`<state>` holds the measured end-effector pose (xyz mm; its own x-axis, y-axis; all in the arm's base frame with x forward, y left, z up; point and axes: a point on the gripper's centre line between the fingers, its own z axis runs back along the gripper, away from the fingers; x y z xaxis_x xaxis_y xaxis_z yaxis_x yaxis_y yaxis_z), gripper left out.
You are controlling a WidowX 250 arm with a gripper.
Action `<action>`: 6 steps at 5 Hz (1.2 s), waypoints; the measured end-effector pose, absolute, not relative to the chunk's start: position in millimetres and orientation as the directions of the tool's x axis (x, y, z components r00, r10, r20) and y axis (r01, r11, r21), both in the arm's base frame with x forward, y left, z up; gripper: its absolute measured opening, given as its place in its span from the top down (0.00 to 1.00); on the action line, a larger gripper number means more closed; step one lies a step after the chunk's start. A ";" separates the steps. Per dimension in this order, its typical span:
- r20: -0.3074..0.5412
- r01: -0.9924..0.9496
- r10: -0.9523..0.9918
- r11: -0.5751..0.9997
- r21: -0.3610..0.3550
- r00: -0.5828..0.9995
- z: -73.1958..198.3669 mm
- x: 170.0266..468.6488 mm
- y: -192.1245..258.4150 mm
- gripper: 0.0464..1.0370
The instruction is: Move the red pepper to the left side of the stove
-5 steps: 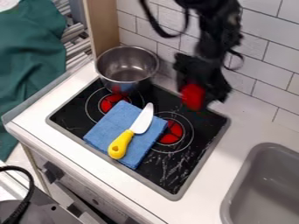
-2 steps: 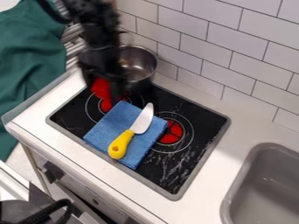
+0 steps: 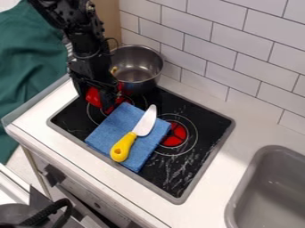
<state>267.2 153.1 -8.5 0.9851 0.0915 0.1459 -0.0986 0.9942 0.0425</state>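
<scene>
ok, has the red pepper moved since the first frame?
Yes, left: the red pepper went from the stove's far right edge to its left side.

Blue cloth (image 3: 110, 130), yellow knife handle (image 3: 122, 148), red pepper (image 3: 93, 96), green fabric (image 3: 30, 67).

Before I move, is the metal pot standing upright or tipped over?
Upright: the metal pot has its open mouth facing up, its round rim level and its wall dropping to the stove.
</scene>
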 end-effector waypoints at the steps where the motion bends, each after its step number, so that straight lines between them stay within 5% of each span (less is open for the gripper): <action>1: 0.130 -0.060 0.052 0.996 0.062 0.990 -10.0 260.8 162.3 0.30; 4: 0.075 -0.033 0.027 0.997 0.076 0.997 -15.9 243.0 168.1 0.30; 5: 0.049 -0.044 0.041 0.998 0.055 0.998 -28.9 242.2 166.9 0.22; 6: 0.034 -0.069 0.067 0.997 0.043 0.997 -35.0 244.6 167.3 0.01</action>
<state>244.6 167.3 -35.0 0.9972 0.0672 0.0340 -0.0687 0.9967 0.0430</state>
